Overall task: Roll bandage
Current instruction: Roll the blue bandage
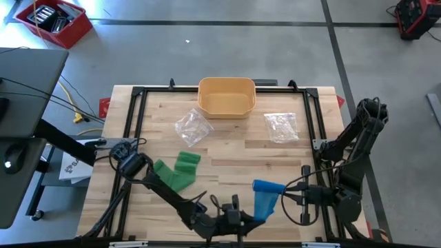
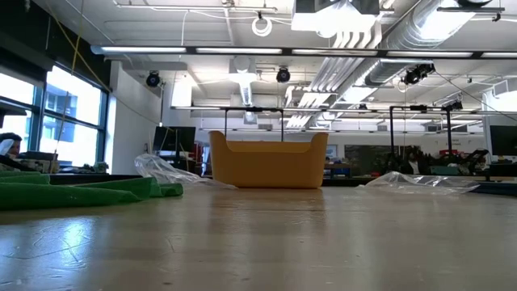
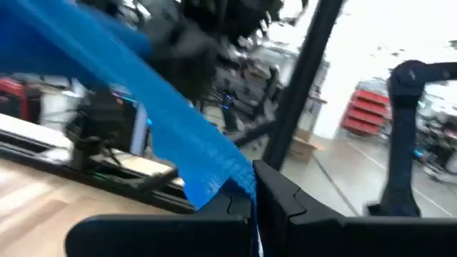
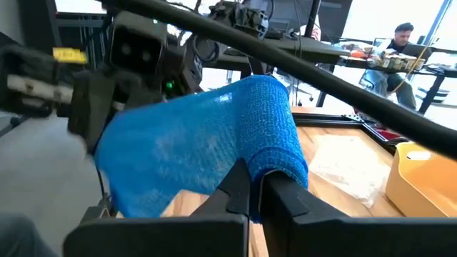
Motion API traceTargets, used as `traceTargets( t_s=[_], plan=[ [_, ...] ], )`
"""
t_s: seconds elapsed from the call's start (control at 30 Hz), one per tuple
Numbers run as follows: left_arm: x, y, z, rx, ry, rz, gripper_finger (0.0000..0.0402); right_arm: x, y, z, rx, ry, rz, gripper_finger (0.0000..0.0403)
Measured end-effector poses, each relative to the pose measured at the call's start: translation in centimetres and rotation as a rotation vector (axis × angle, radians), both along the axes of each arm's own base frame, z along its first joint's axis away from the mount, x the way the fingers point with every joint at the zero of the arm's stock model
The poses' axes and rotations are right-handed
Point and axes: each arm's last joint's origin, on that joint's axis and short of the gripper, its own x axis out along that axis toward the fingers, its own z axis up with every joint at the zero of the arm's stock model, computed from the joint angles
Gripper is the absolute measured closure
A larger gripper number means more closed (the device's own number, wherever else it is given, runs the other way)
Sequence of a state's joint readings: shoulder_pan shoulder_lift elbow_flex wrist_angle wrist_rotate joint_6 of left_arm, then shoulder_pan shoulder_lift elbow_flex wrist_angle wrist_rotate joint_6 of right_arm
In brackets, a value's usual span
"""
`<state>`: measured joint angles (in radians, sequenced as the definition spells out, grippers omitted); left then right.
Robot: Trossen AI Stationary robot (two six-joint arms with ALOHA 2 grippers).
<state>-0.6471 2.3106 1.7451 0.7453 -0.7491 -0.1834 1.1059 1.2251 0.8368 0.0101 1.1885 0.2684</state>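
Bandage-rolling under way at the near edge of the wooden table [image 1: 227, 155]: blue bandage [image 1: 265, 198] stretched between both arms. Right gripper [image 1: 284, 195] pressed together on the rolled end, the roll riding over its dark fingers [image 4: 239, 189] in the right wrist view. Left gripper [image 1: 249, 215] pinching the loose tail, fingers [image 3: 275, 196] clamped on the frayed blue edge in the left wrist view, strip running away taut from there toward the other arm. Judged to be the set-up for winding: both ends secured, fabric held off the tabletop, roll only partly formed.

Next move likely to call for turning the roll at the right wrist while feeding the tail in under steady tension, keeping the strip flat and its edges lined up so the layers stack evenly. Slack or a slipped pinch probably the main risk, given the stretchy, loosely woven cloth.

Green bandage [image 1: 176, 171] lying unrolled on the table's left side, well apart from the work. Yellow bin [image 1: 227, 96] at the far edge, flanked by two clear plastic bags [image 1: 192, 127], untouched.
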Motion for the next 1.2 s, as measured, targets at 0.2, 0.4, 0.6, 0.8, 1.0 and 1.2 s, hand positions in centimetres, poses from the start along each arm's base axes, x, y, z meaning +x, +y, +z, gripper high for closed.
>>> traceTargets(
  t_s=[0.2,0.4,0.6,0.8,1.0,1.2],
  plan=[
    [1.6,1.4,-3.4,-0.026,0.214,-0.083,0.0366,0.0,0.2,-0.1,-0.010,0.022,0.059,0.0400],
    [1.8,2.5,-5.0,-0.093,0.441,-0.162,0.0292,-0.1,0.2,-0.4,-0.007,0.048,0.094,0.0400],
    [-0.4,1.0,-3.4,0.023,0.519,-0.197,0.0281,0.0,0.3,-0.4,-0.003,0.055,0.115,0.0400],
    [-2.2,-0.2,-1.8,0.078,0.516,-0.182,0.0286,0.0,0.5,-0.4,-0.023,0.059,0.144,0.0400],
    [-2.8,-0.8,-1.3,0.031,0.496,-0.173,0.0281,0.1,1.1,0.3,-0.058,0.027,0.257,0.0400],
    [-2.5,-0.3,-1.3,-0.020,0.523,-0.197,0.0231,0.1,1.3,0.9,-0.078,-0.010,0.307,0.0400]
  ],
)
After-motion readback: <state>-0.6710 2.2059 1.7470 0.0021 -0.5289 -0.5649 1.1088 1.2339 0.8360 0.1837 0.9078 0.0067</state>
